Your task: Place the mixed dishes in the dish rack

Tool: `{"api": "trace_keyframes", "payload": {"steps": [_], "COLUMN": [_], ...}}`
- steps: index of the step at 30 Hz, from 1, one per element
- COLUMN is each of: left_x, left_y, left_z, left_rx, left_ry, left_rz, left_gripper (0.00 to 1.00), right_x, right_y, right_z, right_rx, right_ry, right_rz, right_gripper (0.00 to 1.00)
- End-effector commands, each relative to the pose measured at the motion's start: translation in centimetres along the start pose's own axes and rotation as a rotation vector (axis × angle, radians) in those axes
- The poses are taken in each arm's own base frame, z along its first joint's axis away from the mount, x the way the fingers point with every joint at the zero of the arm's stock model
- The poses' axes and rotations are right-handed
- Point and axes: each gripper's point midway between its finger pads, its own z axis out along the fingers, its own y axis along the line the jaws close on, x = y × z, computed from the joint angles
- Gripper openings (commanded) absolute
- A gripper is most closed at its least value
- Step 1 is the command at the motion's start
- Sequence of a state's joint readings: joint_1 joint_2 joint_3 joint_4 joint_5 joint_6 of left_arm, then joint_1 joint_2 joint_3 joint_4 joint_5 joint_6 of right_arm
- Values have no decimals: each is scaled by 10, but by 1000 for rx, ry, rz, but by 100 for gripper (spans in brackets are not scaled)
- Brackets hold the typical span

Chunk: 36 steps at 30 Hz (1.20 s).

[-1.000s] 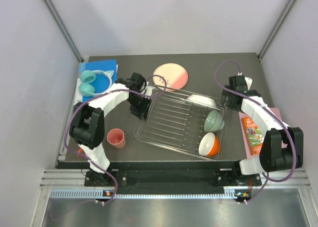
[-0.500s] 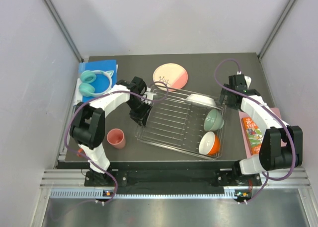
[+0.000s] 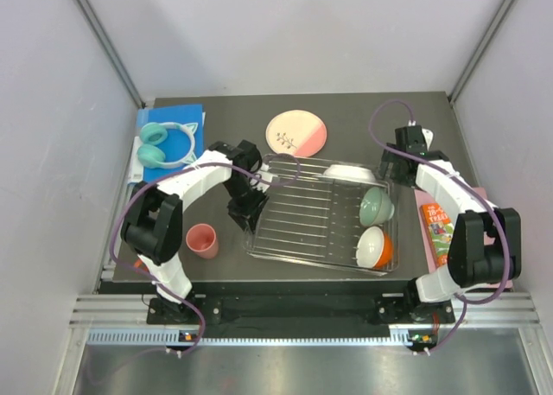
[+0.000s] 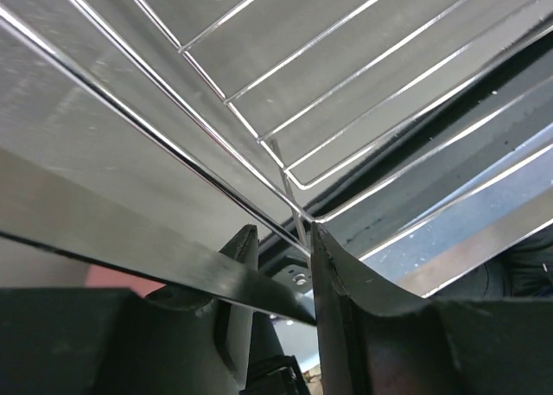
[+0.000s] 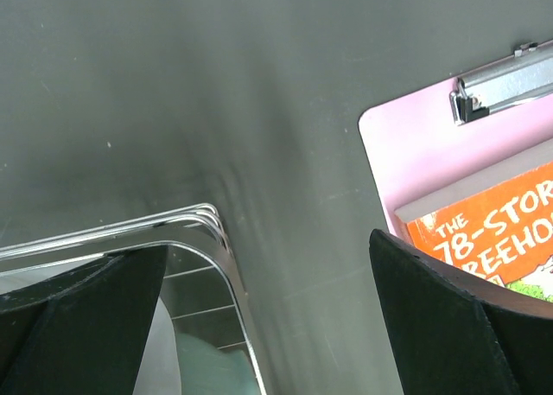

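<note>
The silver wire dish rack (image 3: 302, 215) lies mid-table. It holds a white plate (image 3: 350, 172), a mint-green bowl (image 3: 377, 207) and an orange bowl with a white inside (image 3: 378, 248) along its right side. My left gripper (image 3: 249, 207) is shut on the rack's left rim. In the left wrist view the rim wire (image 4: 259, 136) runs between my gripper's (image 4: 285, 257) closed fingers. My right gripper (image 3: 408, 146) is open and empty, above the table by the rack's far right corner (image 5: 220, 239). A pink cup (image 3: 202, 239) stands left of the rack. A pink-and-cream plate (image 3: 296, 133) lies behind it. The orange mug is hidden.
Teal headphones (image 3: 160, 143) lie on a flat blue board (image 3: 177, 118) at the far left. An orange book (image 3: 439, 226) on a pink clipboard (image 5: 415, 153) lies right of the rack. Grey walls enclose the table on the left, right and far sides.
My left gripper has dragged the rack's left rim toward the near edge, turning the rack squarer to the table. The bowls shifted with it. My right gripper moved slightly farther away.
</note>
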<state>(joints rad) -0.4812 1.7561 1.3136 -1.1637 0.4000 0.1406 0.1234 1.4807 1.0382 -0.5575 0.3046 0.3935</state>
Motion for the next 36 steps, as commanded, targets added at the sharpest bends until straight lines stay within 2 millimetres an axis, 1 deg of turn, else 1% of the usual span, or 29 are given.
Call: {"api": "trace_keyframes", "payload": {"steps": [1,4,6,7,9,10,11,12,13,14,16,18,20,21,22,23,24,25,26,27,28,29,30,31,32,33,34,35,36], "left_x": [1,-2,-7,-16,-28,-40,-44,-50,-59,-63,-69,-70,-71,-74,-79,-94,-98,-105,-113,-129,-139,-148,-161,-176,-184,-205,-212,-222,-236], "left_y": [-38,-34,-22,-19,-5,-2,9,13,13,14,9,2,3,16,22,34,45,53,56,58,66,70,69,84,88,83,101,105,103], "left_z": [-14,-18,-26,-36,-52,-69,-77,-87,-102,-111,-124,-128,-128,-130,-137,-145,-151,-160,-164,-179,-178,-180,-200,-183,-182,-211,-177,-177,-196], "left_rx": [103,70,21,9,-16,-37,-67,-83,-96,-100,-99,-72,-81,-146,-192,-244,-305,-333,-340,-358,-366,-374,-394,-397,-391,-403,-384,-386,-393], "left_ry": [-42,-47,-67,-101,-143,-188,-199,-217,-250,-271,-301,-315,-326,-338,-379,-454,-482,-528,-561,-629,-631,-639,-685,-640,-626,-706,-604,-611,-684], "left_rz": [103,110,105,108,81,83,57,57,61,66,80,87,65,39,27,19,2,-12,-25,-20,-31,-39,-38,-63,-70,-47,-80,-83,-71], "left_gripper": [35,35,35,35,34,34,32,31,31,31,34,35,35,35,36,36,37,39,51,60,70,88,97,99,99,99,99,99,99], "right_x": [-36,-38,-42,-41,-47,-46,-47,-49,-49,-48,-50,-48,-53,-53,-63,-71,-77,-92,-101,-110,-121,-126,-139,-146,-151,-160,-174,-174,-181], "right_y": [31,36,34,32,30,26,24,22,19,18,17,14,12,10,10,9,9,10,10,13,22,30,43,58,69,78,89,104,113], "right_z": [-2,-7,-13,-15,-24,-26,-29,-35,-38,-40,-48,-53,-61,-66,-76,-90,-101,-115,-129,-138,-150,-155,-161,-167,-154,-151,-154,-125,-118], "right_rx": [-77,-89,-92,-84,-82,-68,-65,-65,-55,-57,-68,-70,-70,-68,-80,-97,-111,-130,-149,-172,-230,-276,-338,-415,-428,-448,-483,-472,-478], "right_ry": [-101,-109,-122,-118,-131,-128,-130,-143,-145,-146,-162,-166,-182,-179,-208,-245,-270,-315,-351,-380,-412,-428,-472,-476,-457,-466,-475,-416,-415], "right_rz": [17,4,11,4,3,-8,-9,-9,-11,-12,-7,-3,2,-3,7,16,19,25,36,46,52,59,73,81,81,93,95,82,76], "right_gripper": [100,99,100,99,100,100,100,100,100,100,100,100,100,100,100,100,100,100,100,100,100,100,100,100,100,100,100,100,100]}}
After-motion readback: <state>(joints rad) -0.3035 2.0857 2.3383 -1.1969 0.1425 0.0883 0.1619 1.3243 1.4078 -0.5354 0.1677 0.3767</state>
